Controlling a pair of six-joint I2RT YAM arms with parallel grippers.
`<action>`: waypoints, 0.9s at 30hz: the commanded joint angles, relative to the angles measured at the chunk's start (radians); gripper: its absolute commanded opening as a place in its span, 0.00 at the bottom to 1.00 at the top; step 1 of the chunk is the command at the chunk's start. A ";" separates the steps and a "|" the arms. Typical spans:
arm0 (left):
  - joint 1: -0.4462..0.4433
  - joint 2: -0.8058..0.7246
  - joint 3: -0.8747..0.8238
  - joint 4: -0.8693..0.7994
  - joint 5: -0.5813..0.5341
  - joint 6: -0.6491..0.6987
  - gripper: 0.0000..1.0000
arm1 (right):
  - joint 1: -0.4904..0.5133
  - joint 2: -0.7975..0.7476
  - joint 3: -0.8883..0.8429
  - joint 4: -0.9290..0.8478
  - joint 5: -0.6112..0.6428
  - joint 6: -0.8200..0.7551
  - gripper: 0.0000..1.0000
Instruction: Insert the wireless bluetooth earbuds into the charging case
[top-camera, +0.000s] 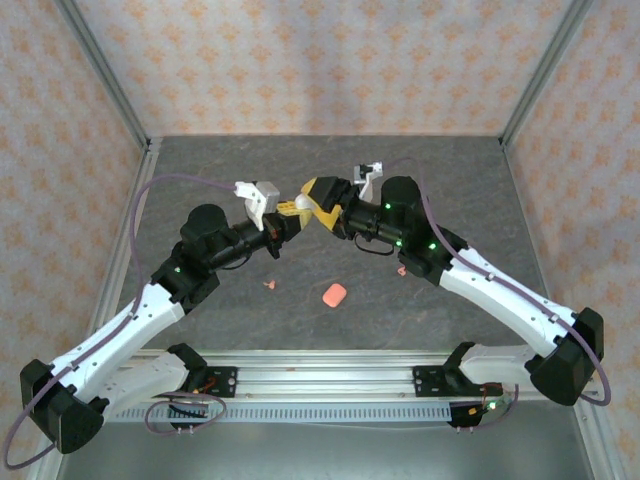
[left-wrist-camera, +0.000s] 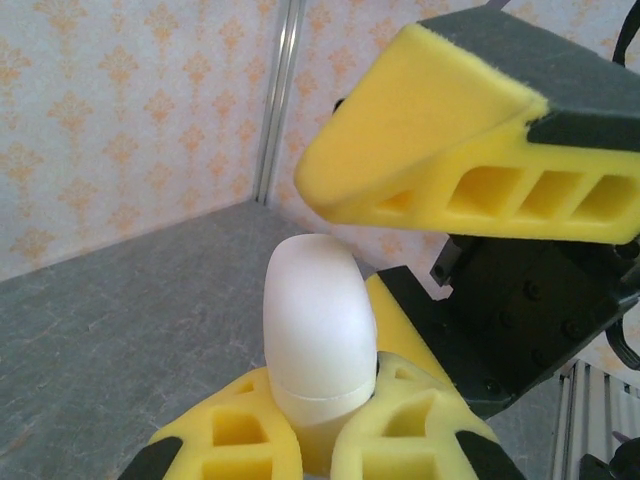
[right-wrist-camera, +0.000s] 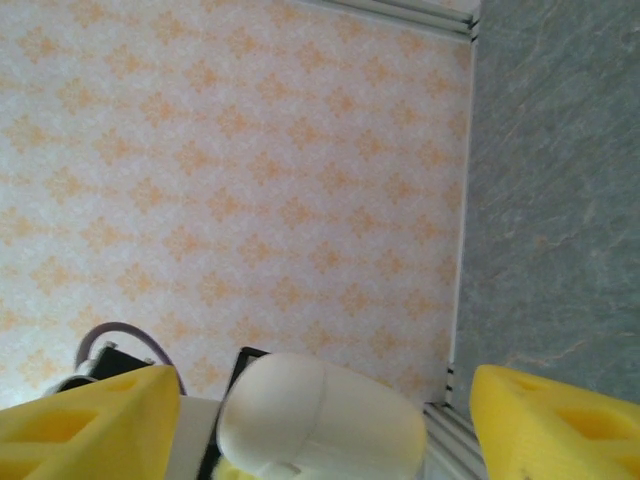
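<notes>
From my station I take the pink case (top-camera: 334, 295) as my reference; it lies on the grey table (top-camera: 470, 190), nearer to the arm bases than both grippers. At this small size I cannot tell if its lid is open or closed, and I see nothing of its inside. Beyond the pink case and raised above the table, the left gripper (top-camera: 288, 212) is closed narrow on the white case (left-wrist-camera: 320, 320). In the left wrist view this case stands upright with its lower end pressed between the two yellow fingers (left-wrist-camera: 235, 440). A thin seam runs around it near the bottom and the two halves sit together, so the case is shut and I cannot see what it contains. The right gripper (top-camera: 318, 203) meets it from the other side, also beyond the pink case. Its jaws stand wide: in the right wrist view one yellow finger is on each side of the white case, with free space between each finger and the shell, and they hold nothing. One small coral-pink earbud (top-camera: 268, 285) lies on the table a little to the left of the pink case. A second coral-pink earbud (top-camera: 401, 270) lies to the right of it, close under the right arm. Both are outside any case.
</notes>
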 joint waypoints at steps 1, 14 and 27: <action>0.003 -0.014 -0.014 0.022 -0.035 0.018 0.00 | 0.005 -0.074 -0.003 -0.081 0.079 -0.066 0.80; 0.151 0.100 -0.036 -0.192 -0.012 -0.073 0.00 | -0.121 -0.188 -0.066 -0.459 0.261 -0.175 0.81; 0.234 0.563 0.051 -0.126 0.190 -0.099 0.00 | -0.085 0.086 -0.094 -0.689 0.130 -0.451 0.73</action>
